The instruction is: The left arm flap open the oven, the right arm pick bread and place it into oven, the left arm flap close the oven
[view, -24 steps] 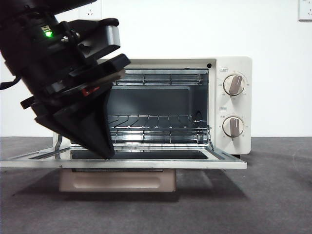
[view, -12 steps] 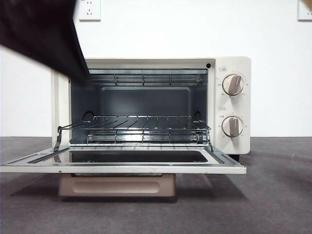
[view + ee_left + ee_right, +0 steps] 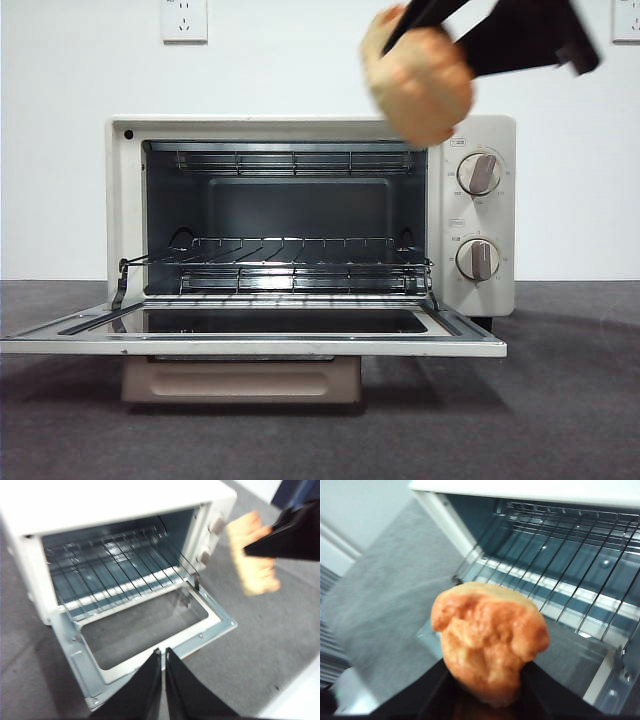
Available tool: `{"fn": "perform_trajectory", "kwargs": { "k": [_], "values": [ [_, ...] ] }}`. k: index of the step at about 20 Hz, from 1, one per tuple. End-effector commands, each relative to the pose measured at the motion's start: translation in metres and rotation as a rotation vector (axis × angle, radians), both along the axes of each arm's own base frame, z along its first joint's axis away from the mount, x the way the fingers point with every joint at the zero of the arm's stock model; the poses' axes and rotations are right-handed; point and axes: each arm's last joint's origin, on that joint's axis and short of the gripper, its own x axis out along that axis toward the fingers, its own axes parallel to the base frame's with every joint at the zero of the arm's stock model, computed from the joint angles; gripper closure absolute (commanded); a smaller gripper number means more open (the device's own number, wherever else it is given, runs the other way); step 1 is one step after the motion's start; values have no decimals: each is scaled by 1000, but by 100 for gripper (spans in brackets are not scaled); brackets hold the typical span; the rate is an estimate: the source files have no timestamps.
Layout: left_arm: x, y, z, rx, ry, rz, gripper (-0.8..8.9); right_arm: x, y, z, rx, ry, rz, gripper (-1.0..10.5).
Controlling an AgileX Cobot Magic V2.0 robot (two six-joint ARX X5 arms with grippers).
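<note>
Left claw (image 3: 163, 652) gone from front view; right claw (image 3: 485, 680) arrives gripping bread (image 3: 420, 85).

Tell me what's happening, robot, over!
Right gripper shut on bread, high by the knobs. Left gripper shut, waiting. Oven open, rack unblocked.

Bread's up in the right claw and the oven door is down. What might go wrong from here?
The right claw grips only the upper part of the bread, so it may slip. The bread hangs above the top of the oven, so it must drop before going in or it may hit the frame. The open door juts forward under its path.
</note>
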Motion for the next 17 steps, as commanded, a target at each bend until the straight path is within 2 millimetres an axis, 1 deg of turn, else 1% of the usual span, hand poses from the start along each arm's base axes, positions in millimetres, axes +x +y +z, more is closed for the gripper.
{"fn": "perform_trajectory", "kwargs": {
  "k": [1, 4, 10, 13, 17],
  "values": [
    [-6, 7, 6, -43, -13, 26, 798, 18, 19, -2, -31, 23, -31, 807],
    [-10, 11, 5, -51, -13, 32, 798, 35, 35, -10, -75, 59, -66, 807],
    [-11, 13, 4, -49, 16, 40, 797, 66, 58, -23, -153, 76, -145, 807],
    [-11, 13, 3, -44, 24, 41, 796, 79, 66, -25, -168, 56, -185, 807],
    [-12, 14, 3, -41, 27, 41, 794, 89, 75, -30, -165, 59, -202, 807]
  ]
}}
